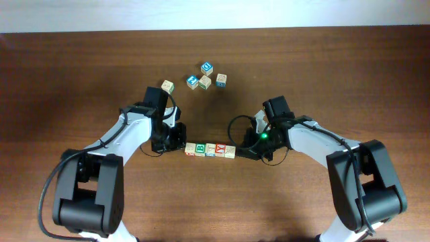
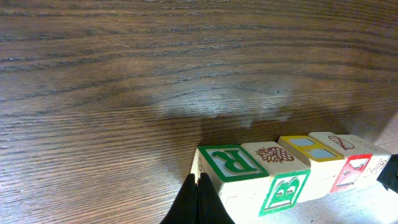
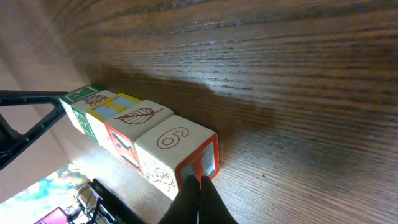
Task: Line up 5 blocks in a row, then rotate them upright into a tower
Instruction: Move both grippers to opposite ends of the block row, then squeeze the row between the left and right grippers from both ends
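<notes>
blocks point(image 1: 210, 150) | row between left hand point(image 1: 179, 142), right hand point(image 1: 243, 149) | ends touching

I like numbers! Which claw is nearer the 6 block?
Right. The right claw is at the 6 block; the left claw is at the far end of the row.

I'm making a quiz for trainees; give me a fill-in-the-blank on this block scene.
The light-wood alphabet blocks between the grippers form a row of ___. The left gripper meets the end block with a green letter ___ on one side. The right gripper, at the other end, is open or shut: ___. Missing: five; R; shut.
</notes>
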You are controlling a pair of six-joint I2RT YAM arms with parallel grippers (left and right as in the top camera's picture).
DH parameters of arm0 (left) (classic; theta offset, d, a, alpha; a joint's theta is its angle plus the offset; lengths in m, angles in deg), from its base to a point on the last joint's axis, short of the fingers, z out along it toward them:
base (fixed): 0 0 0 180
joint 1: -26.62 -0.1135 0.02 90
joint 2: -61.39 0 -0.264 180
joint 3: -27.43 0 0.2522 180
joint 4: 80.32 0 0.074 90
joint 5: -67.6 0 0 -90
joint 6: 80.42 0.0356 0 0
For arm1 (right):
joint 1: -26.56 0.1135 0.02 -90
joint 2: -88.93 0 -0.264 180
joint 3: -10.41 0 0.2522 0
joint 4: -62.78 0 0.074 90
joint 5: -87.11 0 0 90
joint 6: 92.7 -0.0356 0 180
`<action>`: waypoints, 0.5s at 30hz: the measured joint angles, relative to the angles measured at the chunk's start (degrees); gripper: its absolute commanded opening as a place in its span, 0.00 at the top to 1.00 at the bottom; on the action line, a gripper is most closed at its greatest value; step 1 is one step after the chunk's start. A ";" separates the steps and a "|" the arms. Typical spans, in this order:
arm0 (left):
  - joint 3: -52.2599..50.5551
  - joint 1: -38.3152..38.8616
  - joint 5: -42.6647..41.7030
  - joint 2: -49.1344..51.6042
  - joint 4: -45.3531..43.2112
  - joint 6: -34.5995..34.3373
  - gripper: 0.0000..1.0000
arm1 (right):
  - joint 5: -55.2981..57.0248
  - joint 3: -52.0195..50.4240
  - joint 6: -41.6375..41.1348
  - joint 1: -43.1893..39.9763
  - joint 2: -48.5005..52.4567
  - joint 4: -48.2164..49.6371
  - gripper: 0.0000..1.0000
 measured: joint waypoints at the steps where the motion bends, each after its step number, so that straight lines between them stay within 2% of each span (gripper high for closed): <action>1: 0.00 0.00 0.04 0.00 0.00 0.02 1.00 | -0.07 -0.04 0.33 0.00 0.00 0.59 0.96; 15: 0.00 -0.72 2.45 0.00 -0.09 0.02 1.00 | -2.43 0.50 6.16 1.11 0.00 3.85 0.96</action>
